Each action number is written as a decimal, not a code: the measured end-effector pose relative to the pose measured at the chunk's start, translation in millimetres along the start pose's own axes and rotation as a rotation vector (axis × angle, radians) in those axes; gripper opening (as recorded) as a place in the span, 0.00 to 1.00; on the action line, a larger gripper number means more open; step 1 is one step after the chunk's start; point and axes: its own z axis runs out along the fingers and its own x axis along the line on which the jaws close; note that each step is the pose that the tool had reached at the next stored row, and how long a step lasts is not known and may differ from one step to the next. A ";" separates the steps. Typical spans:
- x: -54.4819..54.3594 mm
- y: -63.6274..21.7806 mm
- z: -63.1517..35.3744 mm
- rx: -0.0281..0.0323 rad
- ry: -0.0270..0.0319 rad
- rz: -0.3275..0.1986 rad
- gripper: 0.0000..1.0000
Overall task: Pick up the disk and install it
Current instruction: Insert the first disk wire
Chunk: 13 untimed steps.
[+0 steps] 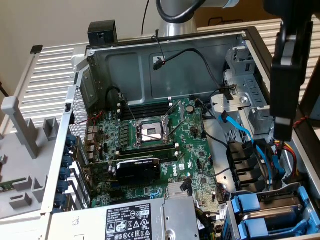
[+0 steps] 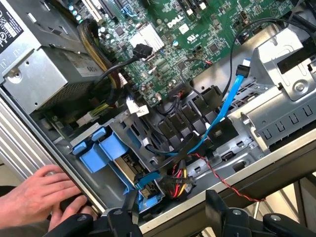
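Bench (image 1: 45,70): pale ribbed top, open PC case (image 1: 150,65) on it.
Disk (image 1: 272,212): in blue carrier, seated in drive bay, case's 5 o'clock corner, ext. view.
Pincer (image 2: 172,197): spread wide, empty, near bay.
Hand (image 2: 39,195): person's, on case rim by bay.

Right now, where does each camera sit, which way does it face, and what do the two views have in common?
Exterior view: above the open computer case, looking down onto the motherboard; the arm and gripper show.
Wrist view: on the wrist, looking down past the open gripper at the disk in its bay; a person's hand rests at the case rim.
Shared: motherboard, disk, blue cable.
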 end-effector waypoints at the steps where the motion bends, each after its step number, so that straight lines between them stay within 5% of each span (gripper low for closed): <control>1: -1.4 -0.1 1.2 -0.0015 0.0014 0.001 0.65; 13: -11.2 -0.4 5.5 -0.0250 0.0216 0.017 0.65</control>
